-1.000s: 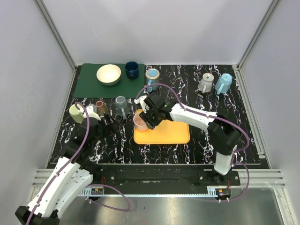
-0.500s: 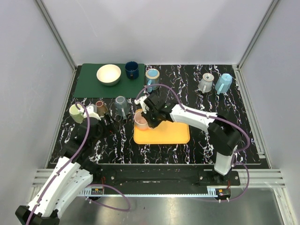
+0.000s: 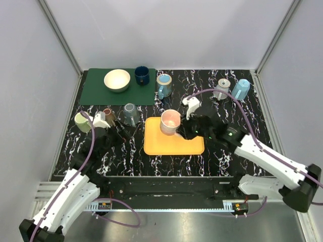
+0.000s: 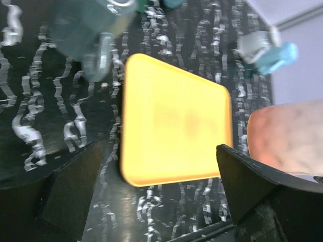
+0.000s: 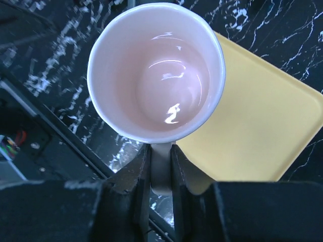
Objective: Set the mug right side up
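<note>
**Pink mug.** Its mouth faces the right wrist camera. From above it shows as a near-full circle, so I judge its long axis close to upright, mouth up. It hangs over the far part of the orange tray; its base is clear of the tray.

**Handle.** It points back from the mug body straight into my right end effector. The two fingers are pinched narrow on it, one on each side, so the mug lies just beyond the fingertips.

**Coming move, as I judge it.** Keep the mug gripped and raised above the tray, and tip it over on its side.

**Left end effector.** It is spread wide and holds nothing. It hangs over the counter beside the tray's left edge, with the mug off to its right. The right arm is the nearer one and has the grip.
</note>
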`<state>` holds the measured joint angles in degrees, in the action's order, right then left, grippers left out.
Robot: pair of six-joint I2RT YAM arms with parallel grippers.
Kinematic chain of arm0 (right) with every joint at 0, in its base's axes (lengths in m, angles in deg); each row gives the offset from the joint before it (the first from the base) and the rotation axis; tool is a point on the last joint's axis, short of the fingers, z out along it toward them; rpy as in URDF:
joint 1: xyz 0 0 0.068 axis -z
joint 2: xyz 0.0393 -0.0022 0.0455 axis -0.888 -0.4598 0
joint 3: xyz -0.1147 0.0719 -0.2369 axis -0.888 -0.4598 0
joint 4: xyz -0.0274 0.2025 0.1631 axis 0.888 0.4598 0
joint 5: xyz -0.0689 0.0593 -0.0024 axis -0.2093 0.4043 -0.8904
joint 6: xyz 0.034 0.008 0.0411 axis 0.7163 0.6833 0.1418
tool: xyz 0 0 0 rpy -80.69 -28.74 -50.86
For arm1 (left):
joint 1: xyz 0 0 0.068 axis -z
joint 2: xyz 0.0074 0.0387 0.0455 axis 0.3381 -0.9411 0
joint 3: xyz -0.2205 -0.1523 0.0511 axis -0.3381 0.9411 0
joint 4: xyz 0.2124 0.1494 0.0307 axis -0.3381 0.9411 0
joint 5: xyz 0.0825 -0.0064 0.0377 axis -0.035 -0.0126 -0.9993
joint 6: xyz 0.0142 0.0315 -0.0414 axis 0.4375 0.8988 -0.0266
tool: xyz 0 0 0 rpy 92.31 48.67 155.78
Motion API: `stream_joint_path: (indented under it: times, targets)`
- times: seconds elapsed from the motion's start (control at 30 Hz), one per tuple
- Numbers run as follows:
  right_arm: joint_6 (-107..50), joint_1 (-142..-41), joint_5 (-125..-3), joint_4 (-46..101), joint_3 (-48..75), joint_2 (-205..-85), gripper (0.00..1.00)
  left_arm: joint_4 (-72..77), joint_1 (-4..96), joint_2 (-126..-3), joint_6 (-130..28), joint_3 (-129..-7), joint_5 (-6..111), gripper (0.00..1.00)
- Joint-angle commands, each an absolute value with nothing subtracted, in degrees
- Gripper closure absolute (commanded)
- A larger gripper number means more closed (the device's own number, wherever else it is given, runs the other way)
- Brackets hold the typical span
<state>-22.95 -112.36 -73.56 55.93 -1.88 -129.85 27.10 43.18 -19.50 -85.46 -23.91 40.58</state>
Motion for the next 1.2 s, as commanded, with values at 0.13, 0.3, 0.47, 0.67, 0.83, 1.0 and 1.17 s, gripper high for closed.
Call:
stream_joint_path:
  times: [0.13,0.3,0.47,0.67,0.83,1.0,1.17]
  targets:
    - [-2.46,-101.43,-64.22,42.18,-11.0,-114.71,1.0,-15.04,43.58,-20.4,-98.77,-15.24,64.37,0.01]
    - [11.8,-94.97,-52.7,19.0,-22.77,-108.53,1.0,-32.44,48.31,-23.2,-103.45,-11.0,66.94,0.01]
    - [26.22,-94.88,-50.14,-5.59,-29.73,-110.02,1.0,-43.59,58.05,-31.72,-102.57,-11.18,65.45,0.01]
    - [30.28,-94.88,-50.05,-13.91,-30.45,-112.66,1.0,-48.79,63.62,-42.8,-101.34,-15.74,65.18,0.01]
    - [30.45,-94.88,-49.17,-13.91,-29.3,-113.19,1.0,-55.38,64.14,-48.78,-102.66,-17.15,63.52,0.01]
    - [31.51,-94.88,-48.38,-13.83,-28.95,-113.19,1.0,-60.21,64.14,-53.96,-102.39,-21.28,63.07,0.02]
    - [32.91,-94.88,-47.86,-14.61,-29.39,-112.83,1.0,-64.0,64.41,-58.36,-102.57,-26.28,64.74,0.11]
